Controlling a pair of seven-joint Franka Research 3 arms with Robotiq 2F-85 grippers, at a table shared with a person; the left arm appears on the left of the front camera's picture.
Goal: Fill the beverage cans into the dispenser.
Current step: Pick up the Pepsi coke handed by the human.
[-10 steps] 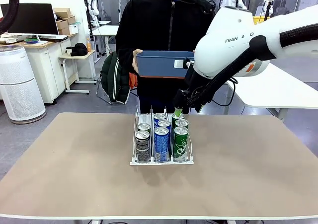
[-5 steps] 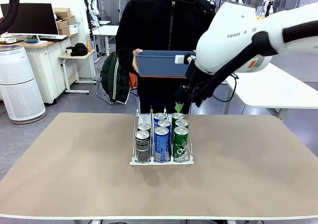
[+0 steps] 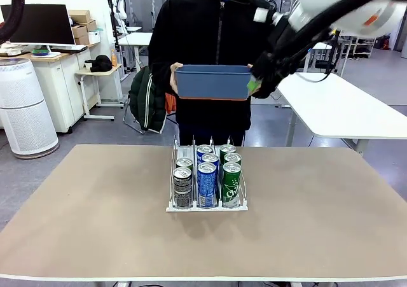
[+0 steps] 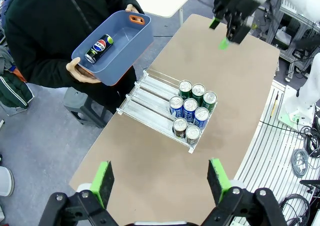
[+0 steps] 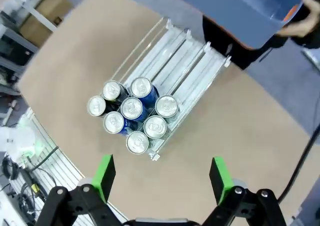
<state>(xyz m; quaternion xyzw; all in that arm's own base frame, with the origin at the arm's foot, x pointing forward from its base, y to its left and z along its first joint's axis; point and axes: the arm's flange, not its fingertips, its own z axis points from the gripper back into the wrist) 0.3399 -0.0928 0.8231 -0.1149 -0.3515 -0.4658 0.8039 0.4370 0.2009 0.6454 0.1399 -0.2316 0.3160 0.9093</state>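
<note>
Both grippers up in the air, jaws apart, nothing in them

The dispenser sits mid-table with eight beverage cans packed at its robot-side end. Right gripper hangs well above and to the right of the dispenser, short of the blue bin the person holds; its fingers are partly hidden by the arm from the front. Left gripper hovers high off to the side of the dispenser, pads wide. One more can lies in the bin, a Pepsi I think, label's small.
</note>
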